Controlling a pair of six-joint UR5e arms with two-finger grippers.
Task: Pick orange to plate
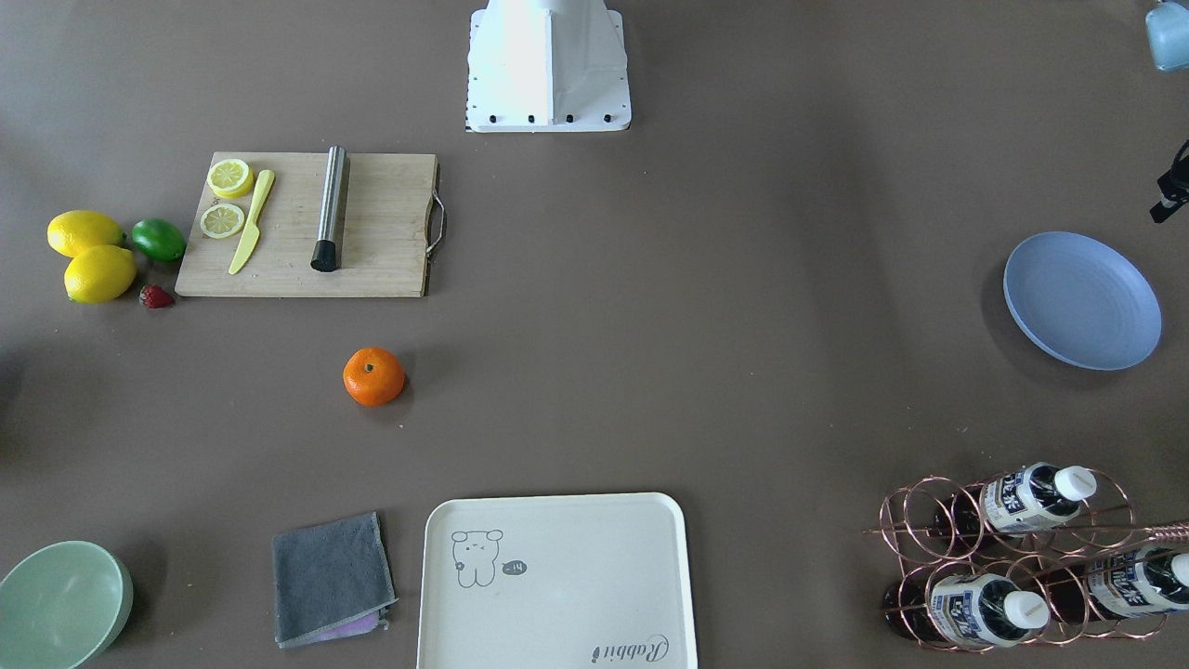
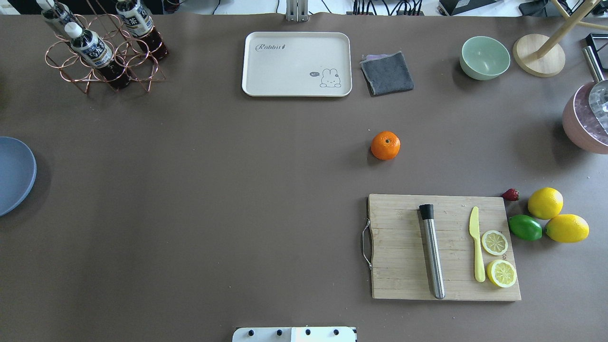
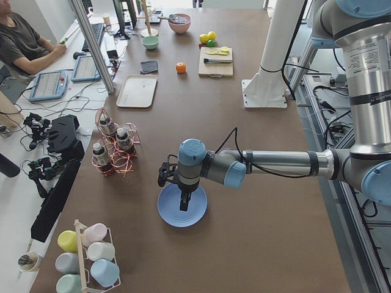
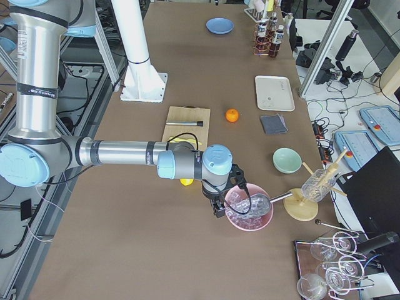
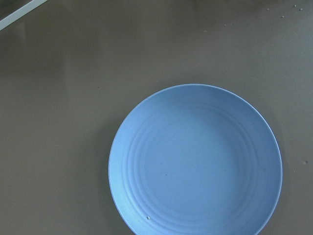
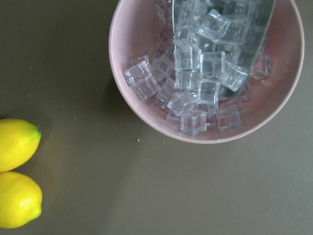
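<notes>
Orange (image 2: 385, 145) on table (image 2: 190, 190), plate (image 1: 1082, 300) well apart under left gripper (image 3: 183, 207), its opening impossible to tell

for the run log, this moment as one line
orange: on table, untouched | plate: empty | left gripper: above plate | right gripper: near ice bowl

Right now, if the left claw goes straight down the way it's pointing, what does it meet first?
Most likely the plate: the left claw points down over it in the side view, and its wrist camera shows only the bare plate on the table. The gap's depth is unclear.
</notes>
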